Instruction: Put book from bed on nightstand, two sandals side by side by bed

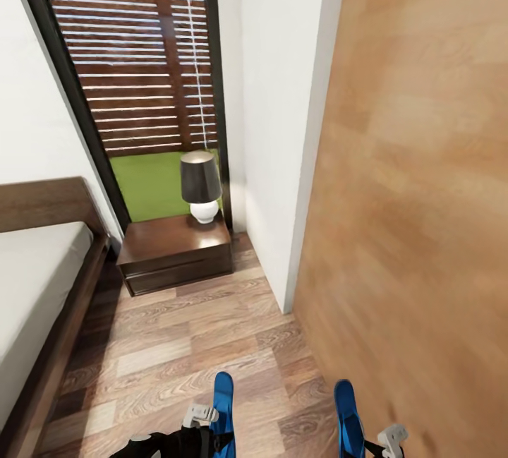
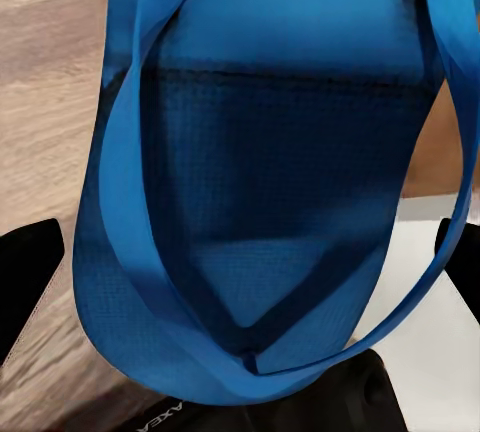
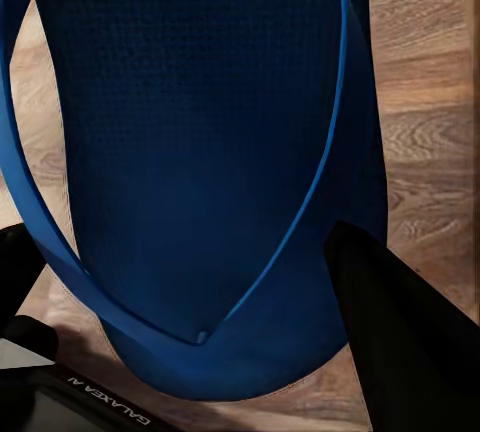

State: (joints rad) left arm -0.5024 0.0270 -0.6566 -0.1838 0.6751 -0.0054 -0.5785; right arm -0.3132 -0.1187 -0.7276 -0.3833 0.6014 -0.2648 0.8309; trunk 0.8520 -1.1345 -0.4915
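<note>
1. Where the head view looks down a narrow strip of wood-plank floor (image 1: 183,345), the bed (image 1: 35,288) lies at left, dark frame and pale-grey mattress, headboard against the white wall.
2. Nightstand (image 1: 175,250): reddish-brown, just beyond the bed's head corner, below the tall dark-framed window (image 1: 141,77). A lamp (image 1: 200,186) with dark shade and white base stands on its top.
3. Left pincer (image 1: 212,430) at the lower edge of the head view, pinching the left sandal (image 1: 223,401); blue sole points forward over the floor.
4. Left wrist view: the same sandal (image 2: 270,202) close up, strap arching over the sole, dark fingers (image 2: 30,272) at either side.
5. Right pincer (image 1: 381,444) pinching the right sandal (image 1: 347,419), near a tan wood panel (image 1: 423,197).
6. Right wrist view: that sandal (image 3: 190,152) above plank floor, one dark finger (image 3: 400,332) against its edge.
7. Both sandals are held well apart from each other, clear of the bed.
</note>
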